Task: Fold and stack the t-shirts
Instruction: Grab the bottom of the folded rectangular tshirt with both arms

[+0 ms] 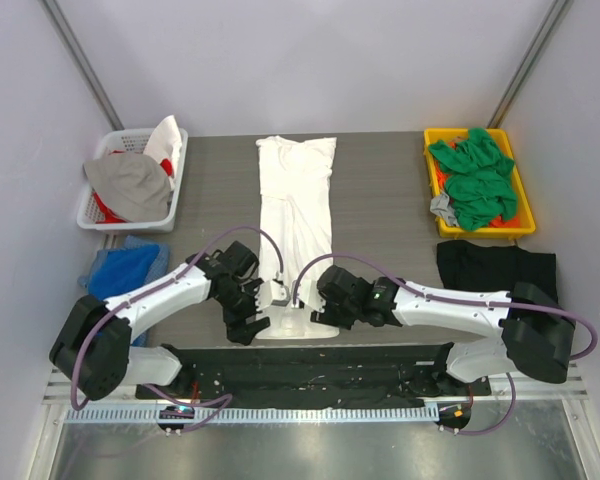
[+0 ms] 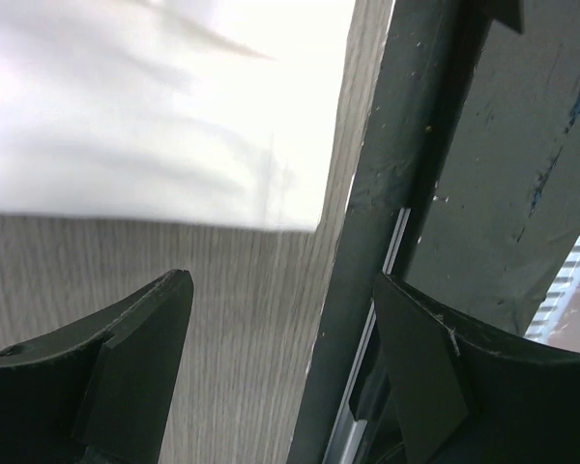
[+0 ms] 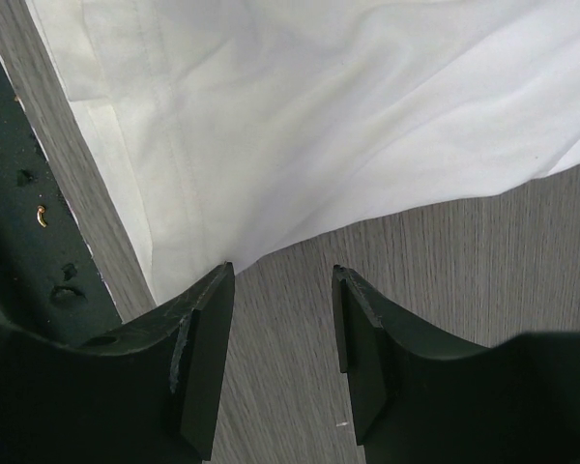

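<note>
Along the near edge of the worktop (image 1: 380,200) runs a black rail (image 1: 310,360). Just past it both jaws sit low over the white shirt's (image 1: 295,200) near hem.

The left jaws are spread wide with only bare worktop between them. The shirt's near left corner (image 2: 155,106) lies just ahead of them, not touching. The right jaws are partly spread and also hold nothing. The hem's right corner (image 3: 348,116) reaches one fingertip (image 3: 208,329), and the gap between the jaws shows wood.

The left arm (image 1: 170,295) reaches in from the left and the right arm (image 1: 450,298) from the right, both bent low, wrists turned toward the shirt.

The white shirt is folded into a long strip running from the near edge to the far edge at mid-worktop, with bare wood on both sides. A black shirt (image 1: 495,268) lies flat near the right edge, well apart. A blue cloth (image 1: 125,268) sits at the left edge.

At the far left corner a white basket (image 1: 100,215) holds a grey cloth (image 1: 130,180). At the far right corner a yellow tray (image 1: 525,190) holds crumpled green shirts (image 1: 475,175).
</note>
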Robot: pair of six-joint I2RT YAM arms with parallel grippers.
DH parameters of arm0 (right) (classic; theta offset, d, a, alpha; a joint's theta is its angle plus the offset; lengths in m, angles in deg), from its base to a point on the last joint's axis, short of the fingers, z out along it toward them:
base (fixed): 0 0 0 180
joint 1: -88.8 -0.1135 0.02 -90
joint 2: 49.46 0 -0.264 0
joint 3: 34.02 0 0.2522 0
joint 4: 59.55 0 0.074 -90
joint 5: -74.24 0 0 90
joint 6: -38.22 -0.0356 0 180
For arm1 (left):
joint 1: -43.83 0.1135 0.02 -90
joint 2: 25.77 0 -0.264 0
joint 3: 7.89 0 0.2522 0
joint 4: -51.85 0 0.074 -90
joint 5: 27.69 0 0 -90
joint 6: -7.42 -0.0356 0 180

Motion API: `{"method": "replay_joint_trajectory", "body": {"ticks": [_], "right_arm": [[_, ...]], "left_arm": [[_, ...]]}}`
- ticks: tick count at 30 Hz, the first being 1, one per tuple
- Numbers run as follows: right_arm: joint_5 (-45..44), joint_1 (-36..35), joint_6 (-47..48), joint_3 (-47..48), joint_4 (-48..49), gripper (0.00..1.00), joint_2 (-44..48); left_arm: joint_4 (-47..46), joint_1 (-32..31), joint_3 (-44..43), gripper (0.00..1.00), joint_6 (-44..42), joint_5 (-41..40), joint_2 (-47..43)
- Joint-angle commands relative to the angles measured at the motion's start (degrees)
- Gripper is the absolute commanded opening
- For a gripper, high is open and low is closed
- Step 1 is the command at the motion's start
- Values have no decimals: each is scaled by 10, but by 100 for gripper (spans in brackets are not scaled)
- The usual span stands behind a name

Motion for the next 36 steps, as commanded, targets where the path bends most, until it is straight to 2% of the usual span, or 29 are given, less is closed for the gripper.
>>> {"method": "replay_joint_trajectory", "body": {"ticks": [1, 13, 21, 27, 36], "right_arm": [[-4, -2, 3, 1, 19, 52, 16], [-1, -2, 5, -4, 17, 52, 40], [1, -2, 8, -6, 12, 52, 53], [5, -3, 9, -9, 9, 52, 62], [4, -2, 11, -12, 8, 52, 69]], "left_arm": [[-41, -27, -19, 81, 19, 15, 21], [-111, -64, -35, 80, 77, -15, 76], [-115, -92, -28, 75, 90, -89, 114], [-128, -98, -20, 67, 102, -134, 129], [-104, -124, -10, 44, 107, -178, 149]]}}
